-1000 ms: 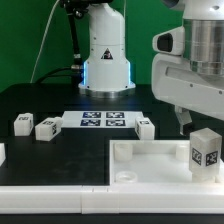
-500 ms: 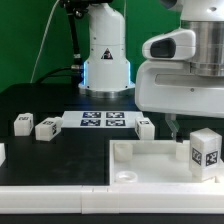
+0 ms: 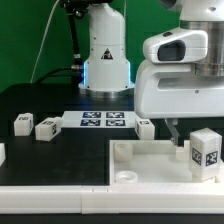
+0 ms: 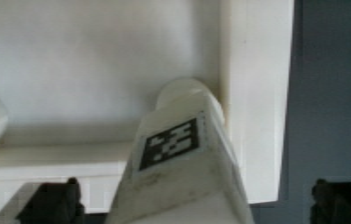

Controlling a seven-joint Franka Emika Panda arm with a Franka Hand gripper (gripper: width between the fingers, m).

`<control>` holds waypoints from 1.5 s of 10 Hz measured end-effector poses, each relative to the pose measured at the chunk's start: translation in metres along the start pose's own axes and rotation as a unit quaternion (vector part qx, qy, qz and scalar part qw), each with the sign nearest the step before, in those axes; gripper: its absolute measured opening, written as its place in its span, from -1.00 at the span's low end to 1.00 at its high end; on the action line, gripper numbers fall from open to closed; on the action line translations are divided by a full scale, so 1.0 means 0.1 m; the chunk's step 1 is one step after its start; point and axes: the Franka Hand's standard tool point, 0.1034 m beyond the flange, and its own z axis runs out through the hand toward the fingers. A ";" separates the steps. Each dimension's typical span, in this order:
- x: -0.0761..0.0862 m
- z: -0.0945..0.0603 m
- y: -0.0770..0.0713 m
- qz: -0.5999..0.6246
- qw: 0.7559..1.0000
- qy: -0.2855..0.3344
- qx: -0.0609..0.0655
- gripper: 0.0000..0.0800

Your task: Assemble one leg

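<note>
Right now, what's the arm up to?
The Panda arm's claw is open and low over the large white tray piece, at the exterior view's right. One leg stands upright on it. The wrist view shows it between the spread fingers, not gripped. The other legs lie loose on the black table beside the marker board.

Arm (image 3: 178,88) turned in place, beside leg (image 3: 206,150).

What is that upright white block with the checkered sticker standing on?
The leg stands on the big white tray-like piece, near the exterior view's right end. Its own base hides whether a socket lies beneath it.
</note>
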 end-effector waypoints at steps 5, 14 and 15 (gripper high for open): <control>0.01 0.00 0.01 -0.030 1.000 0.001 -0.001 -0.11; -0.01 0.02 0.00 0.369 0.929 0.011 0.010 -0.27; -0.02 0.02 0.00 0.427 0.904 0.012 0.011 -0.27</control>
